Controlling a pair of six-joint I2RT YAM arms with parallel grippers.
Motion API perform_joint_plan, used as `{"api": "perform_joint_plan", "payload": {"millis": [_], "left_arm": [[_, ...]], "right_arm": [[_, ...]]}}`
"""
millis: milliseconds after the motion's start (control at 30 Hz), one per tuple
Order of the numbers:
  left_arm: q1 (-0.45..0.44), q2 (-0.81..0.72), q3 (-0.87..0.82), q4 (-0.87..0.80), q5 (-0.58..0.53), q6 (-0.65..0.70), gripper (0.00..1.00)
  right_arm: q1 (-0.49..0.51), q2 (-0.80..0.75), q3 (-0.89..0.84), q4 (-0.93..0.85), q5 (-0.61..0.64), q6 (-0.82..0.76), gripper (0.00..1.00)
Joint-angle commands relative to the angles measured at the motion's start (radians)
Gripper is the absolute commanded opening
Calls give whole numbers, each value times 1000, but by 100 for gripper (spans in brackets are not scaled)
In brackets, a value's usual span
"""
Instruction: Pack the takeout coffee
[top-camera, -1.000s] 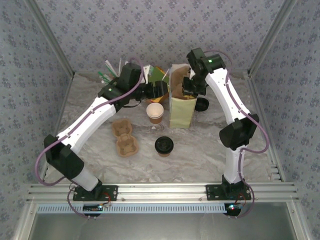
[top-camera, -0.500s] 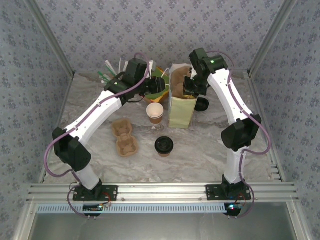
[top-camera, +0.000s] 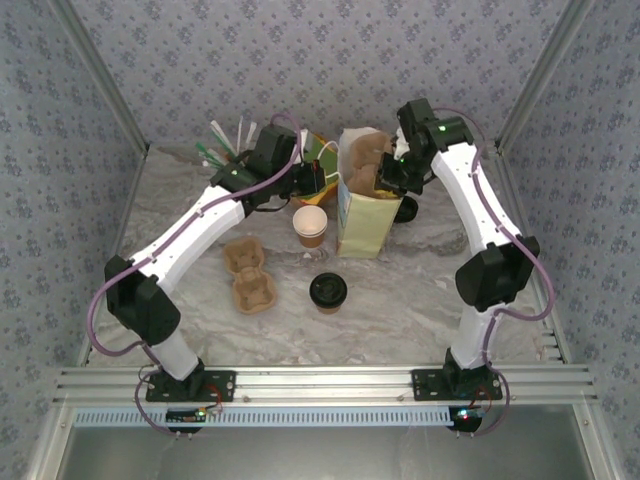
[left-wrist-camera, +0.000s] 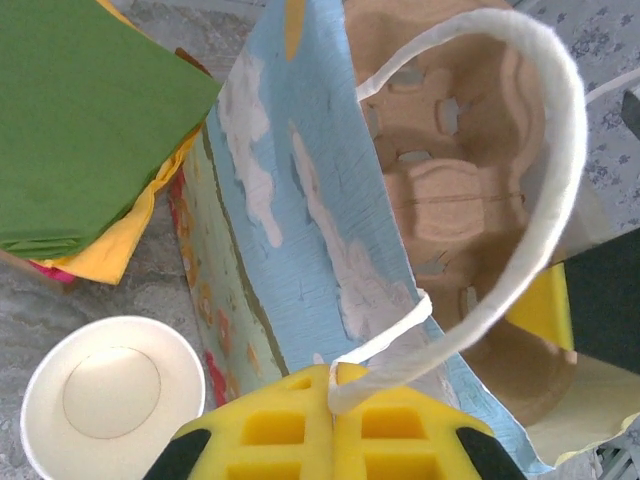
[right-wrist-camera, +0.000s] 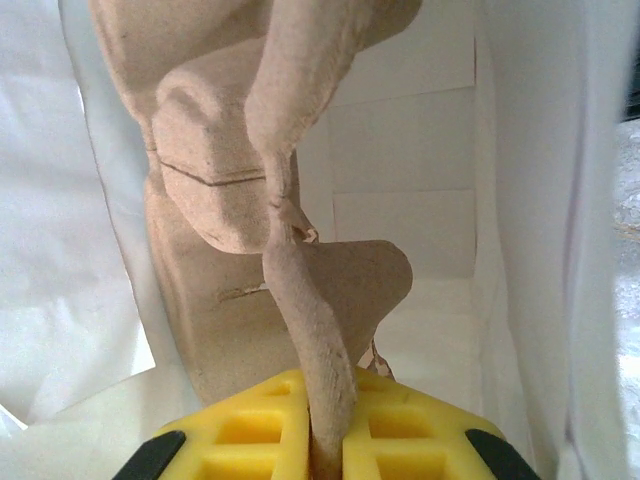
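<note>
The takeout coffee (top-camera: 328, 290), a brown cup with a black lid, stands on the table in front of the upright paper bag (top-camera: 362, 215). My left gripper (top-camera: 322, 180) is at the bag's left rim. In the left wrist view this gripper (left-wrist-camera: 335, 400) is shut on the bag's white handle (left-wrist-camera: 545, 230). A brown cup carrier (top-camera: 365, 158) stands on edge in the bag's mouth. My right gripper (top-camera: 386, 178) reaches in from the right. In the right wrist view that gripper (right-wrist-camera: 325, 440) is shut on the carrier's edge (right-wrist-camera: 300, 300), with the bag's white inside (right-wrist-camera: 400, 150) behind.
An open lidless cup (top-camera: 311, 226) stands just left of the bag, under my left gripper. A second cup carrier (top-camera: 250, 275) lies front left. A loose black lid (top-camera: 405, 208) sits right of the bag. Green and yellow napkins (top-camera: 318, 150) and straws (top-camera: 225, 140) lie at the back.
My left gripper has shut on the white handle. The right arm has shifted slightly right, still holding the carrier in the bag.
</note>
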Motion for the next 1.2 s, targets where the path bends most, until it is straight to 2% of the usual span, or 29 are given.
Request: {"api": "perform_joint_plan", "payload": {"millis": [0, 233, 1167], "left_arm": [[-14, -49, -18, 14, -13, -11, 0], [-29, -55, -31, 23, -16, -19, 0], [-87, -78, -44, 48, -30, -21, 0]], "right_arm": [[-16, -42, -42, 49, -60, 25, 11], [-38, -55, -89, 84, -120, 38, 11], [-102, -57, -158, 119, -211, 70, 12]]}}
